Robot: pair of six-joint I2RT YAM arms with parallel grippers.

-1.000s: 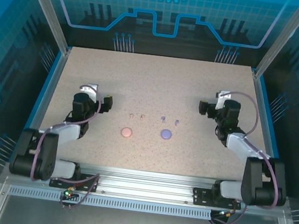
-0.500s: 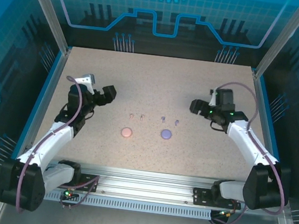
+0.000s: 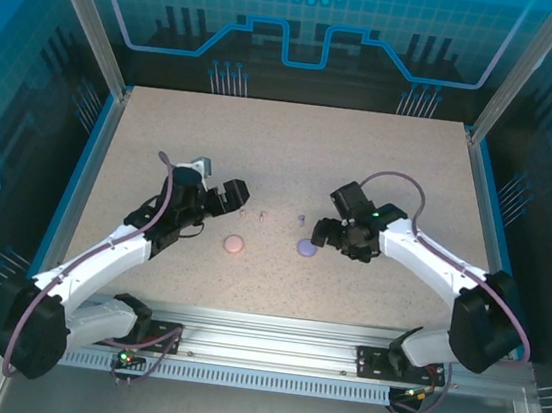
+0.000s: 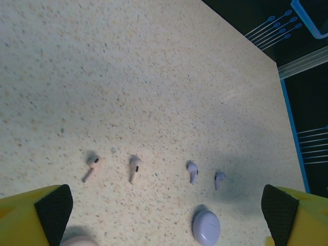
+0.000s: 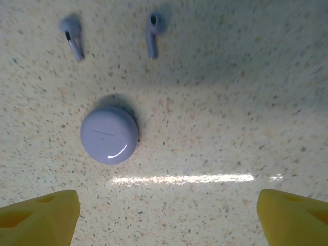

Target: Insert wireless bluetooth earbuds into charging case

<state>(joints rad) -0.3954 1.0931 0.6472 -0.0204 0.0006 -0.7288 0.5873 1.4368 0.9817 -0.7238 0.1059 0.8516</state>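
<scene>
Lying central on the table (image 3: 294, 138), earbuds (image 4: 135, 169) sit well clear of edges.

Light from above, bright and even on speckled tabletop (image 3: 293, 148). Right wrist view: long glare streak below purple case (image 5: 109, 135), glint on lid, soft shadow at top edge. Left wrist view softer, earbuds (image 4: 135, 169) kinda blurry.

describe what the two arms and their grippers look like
The left arm and right arm have white links and black joints, each trailed by a mauve cable. The left gripper and right gripper look black from above; up close the fingers are yellow, the left's with black pads.
</scene>
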